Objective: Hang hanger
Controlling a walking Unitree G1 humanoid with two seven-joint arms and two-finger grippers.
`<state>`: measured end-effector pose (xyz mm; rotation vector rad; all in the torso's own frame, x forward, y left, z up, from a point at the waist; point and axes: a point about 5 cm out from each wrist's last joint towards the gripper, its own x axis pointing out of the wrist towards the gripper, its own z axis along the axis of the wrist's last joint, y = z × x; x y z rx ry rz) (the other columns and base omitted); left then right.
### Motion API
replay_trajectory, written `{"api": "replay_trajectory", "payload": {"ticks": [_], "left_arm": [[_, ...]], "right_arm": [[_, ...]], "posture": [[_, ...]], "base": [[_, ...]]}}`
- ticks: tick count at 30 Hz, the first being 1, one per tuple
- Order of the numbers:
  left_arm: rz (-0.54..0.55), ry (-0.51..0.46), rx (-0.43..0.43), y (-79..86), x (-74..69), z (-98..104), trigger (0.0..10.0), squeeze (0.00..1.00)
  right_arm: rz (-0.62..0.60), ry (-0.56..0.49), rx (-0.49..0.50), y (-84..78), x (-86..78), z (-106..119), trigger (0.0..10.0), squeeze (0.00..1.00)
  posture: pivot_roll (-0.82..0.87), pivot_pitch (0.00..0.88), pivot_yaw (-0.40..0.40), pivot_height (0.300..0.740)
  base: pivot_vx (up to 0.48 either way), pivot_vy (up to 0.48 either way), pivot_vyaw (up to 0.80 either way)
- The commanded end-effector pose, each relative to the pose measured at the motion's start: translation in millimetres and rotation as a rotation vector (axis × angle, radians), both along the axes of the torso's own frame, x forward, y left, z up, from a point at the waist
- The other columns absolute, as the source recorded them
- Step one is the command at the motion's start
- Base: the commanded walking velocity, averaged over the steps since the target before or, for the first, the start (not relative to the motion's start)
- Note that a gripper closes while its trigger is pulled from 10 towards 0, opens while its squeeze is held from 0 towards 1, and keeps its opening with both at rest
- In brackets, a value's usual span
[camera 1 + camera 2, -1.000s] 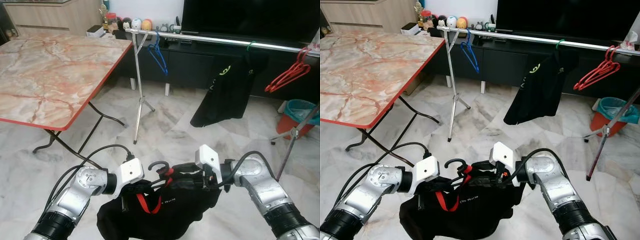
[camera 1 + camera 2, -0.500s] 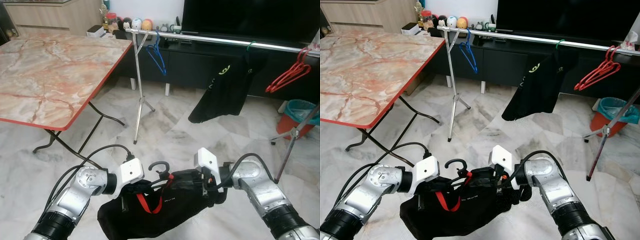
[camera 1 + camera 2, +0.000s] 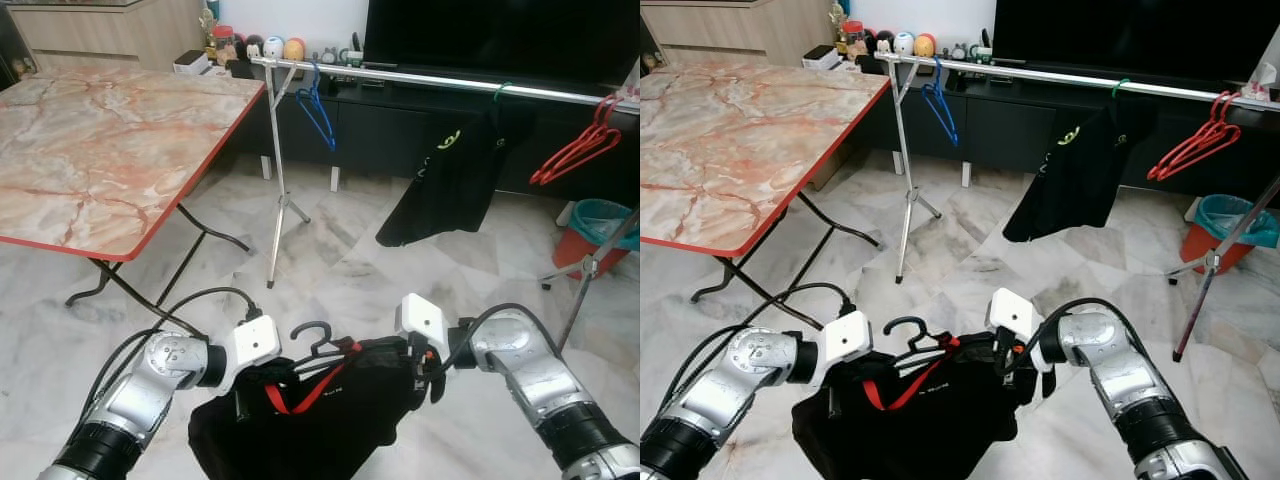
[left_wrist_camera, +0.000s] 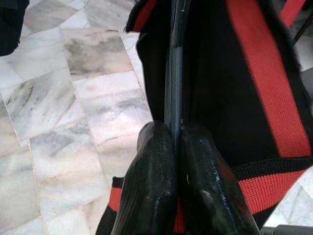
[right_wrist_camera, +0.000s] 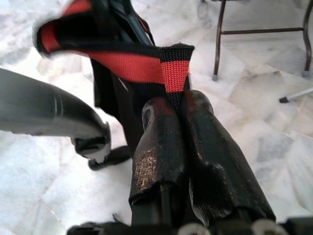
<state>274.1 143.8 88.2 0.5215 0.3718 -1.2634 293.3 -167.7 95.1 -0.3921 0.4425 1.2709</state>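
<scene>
A black hanger (image 3: 312,335) with its hook up sits low between my two arms, and a black shirt with red trim (image 3: 320,430) droops from it. My left gripper (image 4: 177,134) is shut on the hanger's thin dark arm, its fingers buried in the cloth (image 3: 247,385). My right gripper (image 5: 178,100) is shut on the shirt's red-and-black collar band (image 5: 173,73), at the hanger's other side (image 3: 415,368). Farther off, below head height, a silver rail (image 3: 440,80) runs across the room.
The rail carries a blue hanger (image 3: 318,110), a black shirt on a green hanger (image 3: 450,180) and red hangers (image 3: 580,150). Its tripod leg (image 3: 280,215) stands ahead. A marble folding table (image 3: 100,150) is at the left, and an orange bin (image 3: 600,235) at the right.
My right gripper has pulled the collar a little to the right and the shirt has spread out and hangs lower from the hanger. The hanger's hook has shifted slightly left with my left gripper.
</scene>
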Motion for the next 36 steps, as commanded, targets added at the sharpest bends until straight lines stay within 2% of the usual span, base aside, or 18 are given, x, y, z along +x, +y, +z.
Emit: {"api": "replay_trajectory", "payload": {"ticks": [1,4,12,15,19,22,23,25,26,27,29,30,36], "left_arm": [[0.016,-0.023,0.023,10.2,1.2,2.3,10.0,0.0],[0.02,-0.02,0.033,14.3,-0.2,1.3,10.0,0.0],[0.014,-0.012,0.048,17.8,-2.9,-1.3,10.0,0.0],[0.015,-0.015,0.062,20.2,-3.5,-2.4,10.0,0.0],[0.023,-0.022,0.066,21.4,-2.8,-3.3,10.0,0.0],[0.028,-0.04,0.076,20.6,-0.9,-4.9,10.0,0.0],[0.029,-0.043,0.066,18.7,-0.3,-4.7,10.0,0.0],[0.03,-0.047,0.057,16.9,0.3,-4.1,10.0,0.0],[0.031,-0.049,0.053,16.2,0.6,-3.7,10.0,0.0],[0.032,-0.05,0.048,15.4,1.0,-3.1,10.0,0.0],[0.033,-0.052,0.046,15.3,1.3,-2.5,10.0,0.0],[0.034,-0.055,0.042,15.6,1.7,-1.6,10.0,0.0],[0.037,-0.056,0.043,18.3,1.8,-1.9,10.0,0.0]], "right_arm": [[-0.006,-0.043,-0.074,-8.2,6.0,7.0,0.0,0.0],[-0.007,-0.073,-0.184,-20.0,7.9,8.1,0.0,0.0],[-0.027,-0.099,-0.234,-32.4,9.8,16.4,0.0,0.0],[-0.032,-0.136,-0.298,-40.0,10.5,21.5,0.0,0.0],[-0.011,-0.177,-0.311,-39.9,10.4,34.6,0.0,0.0],[0.028,-0.206,-0.243,-28.1,7.9,48.1,0.0,0.0],[0.045,-0.195,-0.195,-21.9,5.7,49.0,0.0,0.0],[0.059,-0.192,-0.172,-17.9,4.1,47.7,0.0,0.0],[0.058,-0.193,-0.172,-16.7,4.1,45.5,8.7,0.0],[0.057,-0.192,-0.174,-15.4,3.7,40.9,10.0,0.0],[0.052,-0.173,-0.151,-14.1,2.6,38.2,10.0,0.0],[0.051,-0.141,-0.118,-12.2,0.4,35.8,10.0,1.0],[0.081,-0.115,-0.121,-11.1,-4.2,34.7,10.0,1.0]], "posture": [[0.1,0.0,-0.011,0.74],[0.09,0.0,-0.012,0.74],[0.09,0.0,-0.012,0.74],[0.09,0.0,-0.011,0.74],[0.08,0.0,-0.01,0.74],[0.08,0.0,-0.01,0.74],[0.08,0.0,-0.011,0.74],[0.08,0.0,-0.012,0.74],[0.08,0.0,-0.012,0.74],[0.08,0.0,-0.012,0.74],[0.09,0.0,-0.014,0.74],[0.09,0.0,-0.014,0.74],[0.09,0.0,-0.014,0.74]], "base": [[0.0,0.0,0.0],[0.0,0.0,0.0],[0.0,0.0,0.0],[0.0,0.0,0.0],[0.0,0.0,0.0],[0.0,0.0,0.0],[0.0,0.0,0.0],[0.0,0.0,0.0],[0.0,0.0,0.0],[0.0,0.0,0.0],[0.0,0.0,0.0],[0.0,0.0,0.0],[0.0,0.0,0.0]]}}
